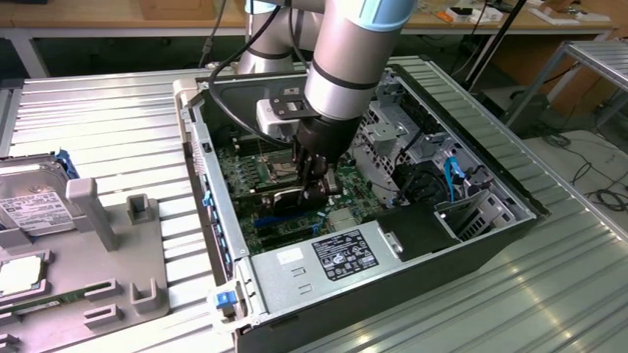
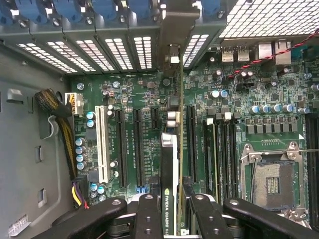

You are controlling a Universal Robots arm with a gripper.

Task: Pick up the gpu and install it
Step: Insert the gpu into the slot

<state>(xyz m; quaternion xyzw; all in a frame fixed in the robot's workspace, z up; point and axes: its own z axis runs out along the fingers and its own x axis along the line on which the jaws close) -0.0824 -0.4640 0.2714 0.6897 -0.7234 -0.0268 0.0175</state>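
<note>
The gripper (image 2: 172, 211) is clamping the gpu (image 2: 170, 164) edge-on at centre frame, over the motherboard (image 2: 239, 99) slots (a slight misalignment risks jamming it).

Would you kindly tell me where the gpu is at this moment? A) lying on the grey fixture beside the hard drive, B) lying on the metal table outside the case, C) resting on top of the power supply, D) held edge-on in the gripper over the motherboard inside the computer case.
D: the wrist view shows the gpu clamped edge-on in the gripper above the motherboard slots, inside the computer case.
</note>
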